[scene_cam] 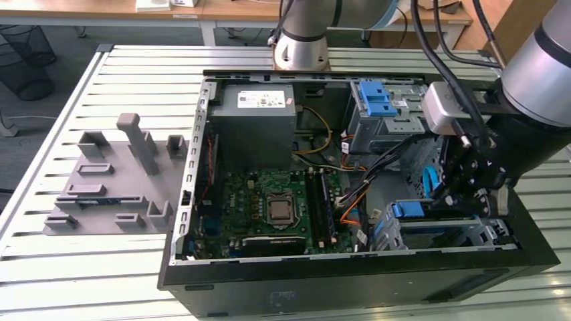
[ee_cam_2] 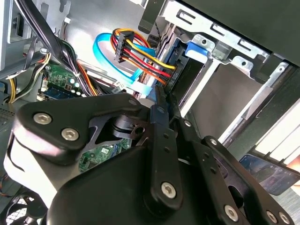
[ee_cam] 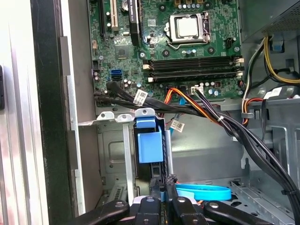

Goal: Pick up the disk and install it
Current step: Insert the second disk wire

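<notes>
In the exterior view, the open computer case (scene_cam: 357,287) lies on a slatted table (scene_cam: 53,281), with a grey moulded fixture (scene_cam: 116,180) towards the exterior view's left. The gripper (scene_cam: 470,197) reaches down into the drive cage at the case's lower right corner, where the blue bracket of the disk (scene_cam: 408,210) shows. The power supply box (scene_cam: 253,114) at the upper middle carries a white label, whose print is too small to read.

The first wrist view looks along the gripper (ee_cam: 163,194). Its fingers (ee_cam: 151,206) are drawn close, pinching the near edge of the disk (ee_cam: 150,145), which stands on edge in a cage slot. Beyond lie the motherboard (ee_cam: 187,61), small white tags on the cables and a blue flat cable (ee_cam: 204,191).

The second wrist view shows the gripper (ee_cam_2: 164,105) from the other side. The disk (ee_cam_2: 190,77) sits partly inside the metal cage (ee_cam_2: 234,89), beside a plug of red, yellow and orange wires (ee_cam_2: 140,56).
</notes>
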Tool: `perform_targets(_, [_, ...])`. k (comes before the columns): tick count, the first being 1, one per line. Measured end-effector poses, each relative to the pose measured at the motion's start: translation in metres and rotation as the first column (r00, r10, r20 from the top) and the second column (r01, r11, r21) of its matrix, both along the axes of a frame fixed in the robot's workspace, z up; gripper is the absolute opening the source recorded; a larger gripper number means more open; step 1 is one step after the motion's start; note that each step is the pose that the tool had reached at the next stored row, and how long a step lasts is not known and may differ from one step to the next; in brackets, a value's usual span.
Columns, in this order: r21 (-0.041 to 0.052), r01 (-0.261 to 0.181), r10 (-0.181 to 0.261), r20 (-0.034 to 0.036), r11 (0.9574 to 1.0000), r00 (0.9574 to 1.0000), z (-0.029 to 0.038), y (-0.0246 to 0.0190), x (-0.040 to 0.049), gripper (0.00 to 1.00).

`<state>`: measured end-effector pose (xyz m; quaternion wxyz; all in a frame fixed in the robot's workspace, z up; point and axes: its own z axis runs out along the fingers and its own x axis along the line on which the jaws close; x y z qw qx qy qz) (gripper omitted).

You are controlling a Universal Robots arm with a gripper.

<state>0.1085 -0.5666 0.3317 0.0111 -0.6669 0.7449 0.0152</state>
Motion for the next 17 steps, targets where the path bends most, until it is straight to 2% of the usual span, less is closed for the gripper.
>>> perform_targets(10, [0.0001,0.000,0.000,0.0000,1.0000,1.0000,-0.0019,-0.0007,0.0000,0.16])
perform_targets(12, [0.0004,0.000,0.000,0.0000,1.0000,1.0000,-0.0020,-0.0008,-0.0001,0.17])
perform_targets(13, [0.0006,0.000,0.000,0.0000,1.0000,1.0000,-0.0019,-0.0007,0.0000,0.24])
perform_targets(17, [0.0004,0.000,0.000,0.0000,1.0000,1.0000,0.0044,-0.0007,0.0000,0.24])
